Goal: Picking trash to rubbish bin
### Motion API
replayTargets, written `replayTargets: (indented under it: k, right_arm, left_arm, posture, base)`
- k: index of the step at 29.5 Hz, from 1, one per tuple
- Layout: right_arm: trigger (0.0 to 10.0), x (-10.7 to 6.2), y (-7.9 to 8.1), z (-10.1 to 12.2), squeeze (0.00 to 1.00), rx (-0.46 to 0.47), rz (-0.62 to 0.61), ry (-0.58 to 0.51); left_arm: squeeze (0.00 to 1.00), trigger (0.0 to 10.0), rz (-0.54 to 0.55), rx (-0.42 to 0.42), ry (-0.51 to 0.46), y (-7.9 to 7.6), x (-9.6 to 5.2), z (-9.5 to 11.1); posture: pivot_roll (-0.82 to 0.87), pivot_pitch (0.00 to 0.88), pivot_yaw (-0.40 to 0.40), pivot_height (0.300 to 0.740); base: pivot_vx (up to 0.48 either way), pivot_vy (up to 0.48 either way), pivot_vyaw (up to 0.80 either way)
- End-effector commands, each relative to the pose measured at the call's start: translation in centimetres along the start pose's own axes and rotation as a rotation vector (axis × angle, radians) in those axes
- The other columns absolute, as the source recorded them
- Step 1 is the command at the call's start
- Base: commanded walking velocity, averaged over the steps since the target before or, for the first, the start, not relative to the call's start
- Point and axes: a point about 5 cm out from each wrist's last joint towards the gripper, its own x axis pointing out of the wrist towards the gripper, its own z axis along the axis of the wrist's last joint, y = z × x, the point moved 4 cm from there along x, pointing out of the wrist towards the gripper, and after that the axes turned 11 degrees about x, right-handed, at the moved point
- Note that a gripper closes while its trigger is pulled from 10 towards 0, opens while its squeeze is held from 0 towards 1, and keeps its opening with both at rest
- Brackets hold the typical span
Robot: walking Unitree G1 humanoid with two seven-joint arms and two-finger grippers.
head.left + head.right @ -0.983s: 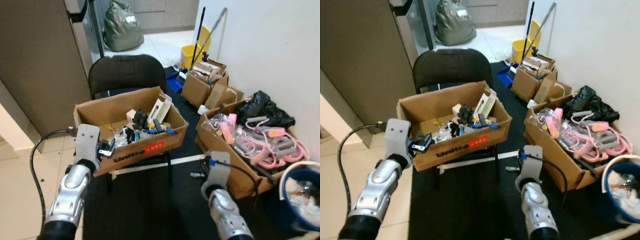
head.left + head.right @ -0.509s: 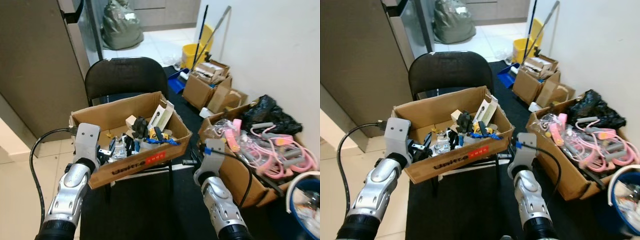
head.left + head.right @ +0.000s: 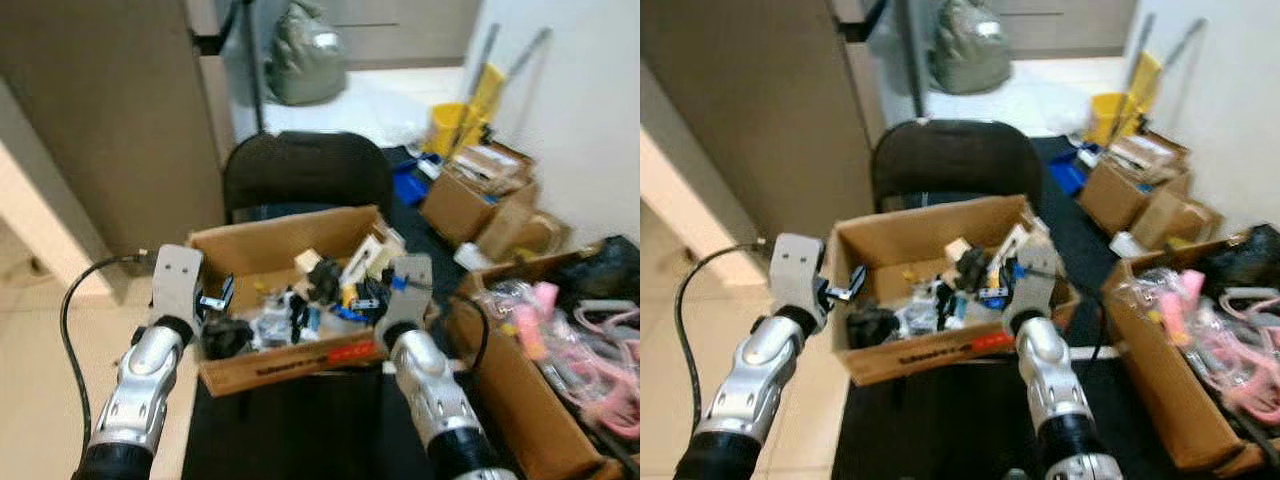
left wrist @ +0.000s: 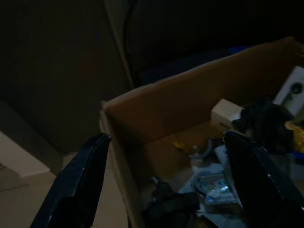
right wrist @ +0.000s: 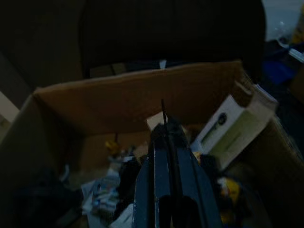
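left eye view: box (image 3: 300, 362) of mixed trash sits on a black chair (image 3: 305, 170), both arms raised at its near edge. left gripper (image 4: 166, 185) hangs over the box's left corner, fingers (image 4: 83, 178) spread wide apart, nothing between them. right gripper (image 5: 166, 142) sits above the box's right-middle, fingers pressed together, nothing visibly held; it points toward the back wall of the box

box contents: white carton (image 5: 228, 130) leaning against the right wall, small white block (image 4: 228, 114) near the back, dark lump (image 3: 322, 280) mid-box, black wad (image 3: 228, 335) at the front left, papers and blue bits in between. red label (image 3: 350, 352) on the front face

second box (image 3: 520, 390) on the floor to the robot's right holds pink exercise bands with grey foam handles. more small boxes (image 3: 475, 195) and a yellow mop bucket (image 3: 450, 125) further back along the wall, grey-green bag (image 3: 305, 65) on the tiles beyond the chair. black mat (image 3: 300, 440) under the chair; tan cabinet (image 3: 110, 130) on the left. head views slightly blurred
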Motion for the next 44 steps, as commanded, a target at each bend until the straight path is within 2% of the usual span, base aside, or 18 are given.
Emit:
replayTargets:
  k: [1, 15, 33, 36, 38, 40, 41, 43, 44]
  right_arm:
    - [10.0, 0.1, -0.1, 0.7, 0.0, 0.014, -0.003, -0.021]
    - [10.0, 0.9, 0.1, 1.9, 0.0, 0.0, -0.01, -0.059]
    - [10.0, 0.9, 0.1, 1.8, 0.0, -0.001, -0.011, -0.054]
    - [10.0, 1.0, 0.1, 1.8, 0.0, -0.003, -0.006, -0.051]
    - [10.0, 1.2, 0.3, 1.4, 0.0, -0.005, 0.006, -0.03]
    - [10.0, 1.3, 0.3, 1.2, 0.0, -0.005, 0.014, -0.014]
    - [10.0, 1.3, 0.3, 1.2, 0.0, -0.005, 0.014, -0.014]
    - [10.0, 1.4, 1.0, 0.2, 0.0, -0.025, 0.072, 0.045]
    - [10.0, 1.4, 1.0, 0.2, 0.0, -0.025, 0.072, 0.045]
  left_arm:
    - [0.0, 10.0, -0.006, 0.005, 0.018, -0.1, -0.1, -0.4]
    - [0.0, 10.0, -0.031, 0.03, 0.009, -0.4, 0.1, 0.1]
    - [0.0, 10.0, -0.043, 0.034, -0.003, -0.7, 0.3, 0.3]
    - [0.0, 10.0, -0.119, 0.039, -0.017, -1.7, 0.3, 0.8]
    - [0.0, 10.0, -0.283, 0.073, -0.026, -3.7, -0.2, 1.1]
    - [0.0, 10.0, -0.355, 0.095, -0.021, -4.6, -0.5, 1.1]
    - [0.0, 10.0, -0.355, 0.095, -0.021, -4.6, -0.5, 1.1]
    - [0.0, 10.0, -0.519, 0.1, -0.051, -6.3, -1.7, 1.6]
    - [0.0, 10.0, -0.519, 0.1, -0.051, -6.3, -1.7, 1.6]
  posture:
    - [0.04, 0.123, 0.025, 0.74]
    - [0.05, 0.12, 0.021, 0.74]
    - [0.05, 0.114, 0.018, 0.74]
    - [0.05, 0.112, 0.015, 0.74]
    - [0.05, 0.114, 0.014, 0.74]
    - [0.05, 0.113, 0.015, 0.74]
    - [0.05, 0.113, 0.015, 0.74]
    - [0.05, 0.115, 0.015, 0.74]
    - [0.05, 0.115, 0.015, 0.74]
  base:
    - [0.296, 0.0, 0.0]
    - [0.294, 0.0, 0.0]
    - [0.284, 0.0, 0.0]
    - [0.0, 0.0, 0.0]
    - [0.0, 0.0, 0.0]
    - [0.0, 0.0, 0.0]
    - [0.0, 0.0, 0.0]
    - [0.0, 0.0, 0.0]
    - [0.0, 0.0, 0.0]
